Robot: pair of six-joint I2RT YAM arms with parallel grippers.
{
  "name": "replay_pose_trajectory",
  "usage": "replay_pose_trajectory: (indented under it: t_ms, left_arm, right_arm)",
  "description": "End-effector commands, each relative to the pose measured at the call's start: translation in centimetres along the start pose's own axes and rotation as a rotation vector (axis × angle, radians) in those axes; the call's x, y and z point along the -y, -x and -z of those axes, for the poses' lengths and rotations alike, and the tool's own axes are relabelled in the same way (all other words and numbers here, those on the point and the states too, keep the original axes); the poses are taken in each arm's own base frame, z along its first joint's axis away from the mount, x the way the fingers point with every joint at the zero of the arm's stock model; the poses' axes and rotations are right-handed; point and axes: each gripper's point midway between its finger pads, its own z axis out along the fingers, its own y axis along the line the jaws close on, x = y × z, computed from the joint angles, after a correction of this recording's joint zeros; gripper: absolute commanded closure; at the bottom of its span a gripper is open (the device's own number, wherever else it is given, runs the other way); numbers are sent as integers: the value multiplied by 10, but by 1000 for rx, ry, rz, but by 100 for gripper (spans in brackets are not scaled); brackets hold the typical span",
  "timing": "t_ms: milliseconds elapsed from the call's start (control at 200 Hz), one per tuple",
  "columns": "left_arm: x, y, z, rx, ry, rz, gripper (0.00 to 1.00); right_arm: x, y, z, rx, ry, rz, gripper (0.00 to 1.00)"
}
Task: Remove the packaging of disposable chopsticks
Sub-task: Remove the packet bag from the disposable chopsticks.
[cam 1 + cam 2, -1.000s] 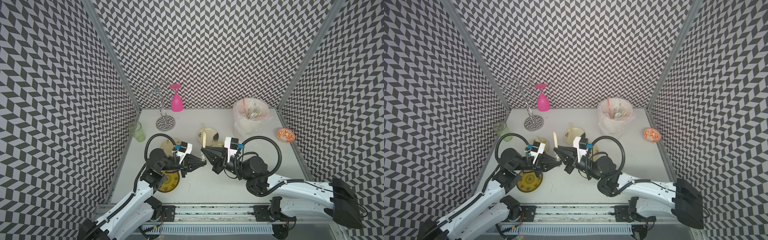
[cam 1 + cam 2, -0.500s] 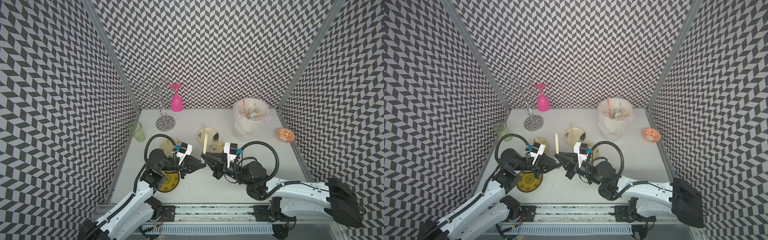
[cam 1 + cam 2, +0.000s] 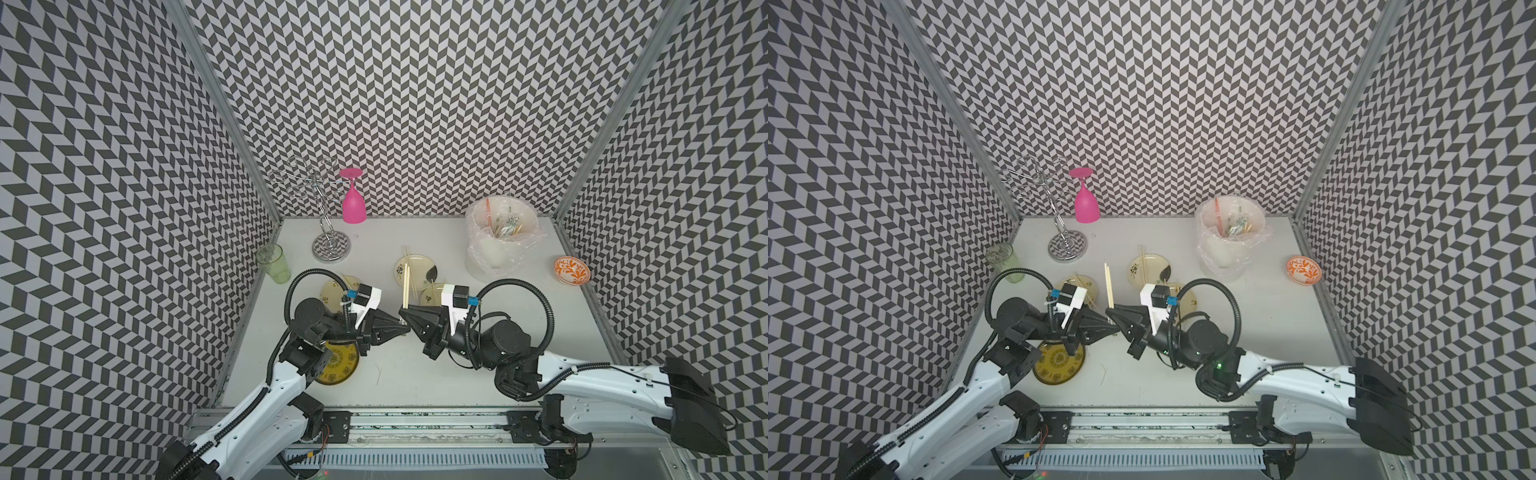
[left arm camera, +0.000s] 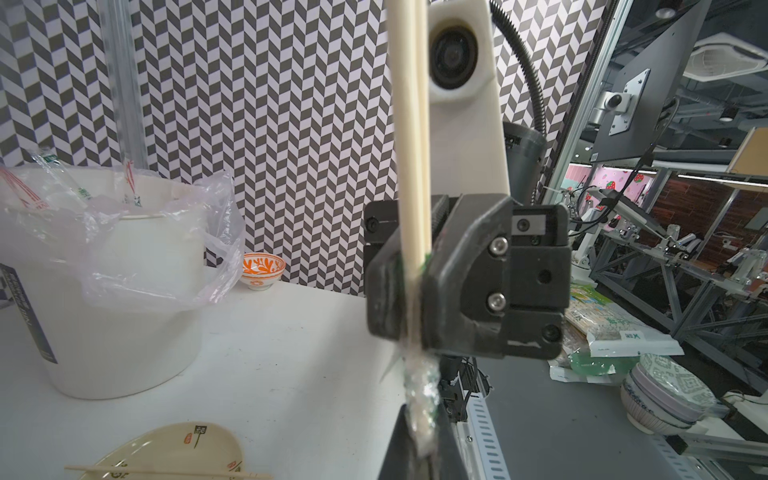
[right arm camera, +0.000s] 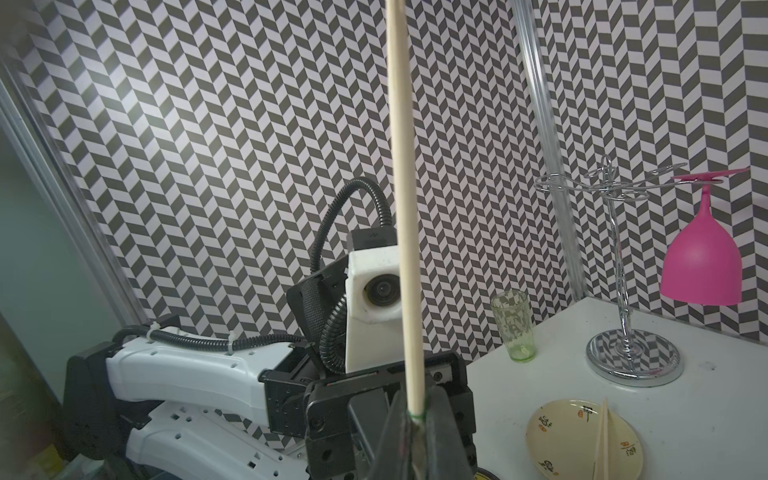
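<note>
My two grippers meet tip to tip over the middle of the table. The right gripper is shut on the low end of a pair of disposable chopsticks, which stand up bare and pale above its jaws. A thin green rim circles the sticks at the jaw line. Below that hangs the crumpled clear packaging, and my left gripper is shut on it. In both top views the packaging is hidden between the fingertips.
A white bin with a clear liner holds used sleeves at the back right, next to an orange bowl. Cream plates carry bare chopsticks. A yellow plate lies under the left arm. A green glass and a rack with a pink glass stand at the back left.
The right gripper has shifted a little toward the table's front, closer to the left gripper's tip. More of the bare sticks now shows above the jaws. The left arm has barely moved.
</note>
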Motion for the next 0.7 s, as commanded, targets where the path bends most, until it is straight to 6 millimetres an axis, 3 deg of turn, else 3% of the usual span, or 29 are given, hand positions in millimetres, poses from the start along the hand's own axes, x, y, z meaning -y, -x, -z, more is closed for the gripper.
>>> replay_pose_trajectory:
  t_ms: [0,150,295,335,456,611,696]
  left_arm:
    - [-4,97,4,209,164,-331,100]
    - [-6,94,3,197,189,-351,99]
    - [-6,92,-1,155,168,-348,45]
    - [-7,91,-2,137,166,-345,35]
    - [-1,93,-5,105,139,-357,33]
    - [17,108,-11,92,23,-335,31]
    - [18,109,-20,30,-51,-277,32]
  right_arm:
    - [-15,-136,35,-538,77,-25,100]
    - [-9,-87,31,-412,22,24,100]
    - [0,-44,39,-289,-25,71,100]
    - [2,-34,42,-262,-39,83,100]
    - [9,-18,50,-233,-69,95,100]
    - [13,-30,56,-297,-74,129,100]
    - [12,-26,59,-285,-71,137,100]
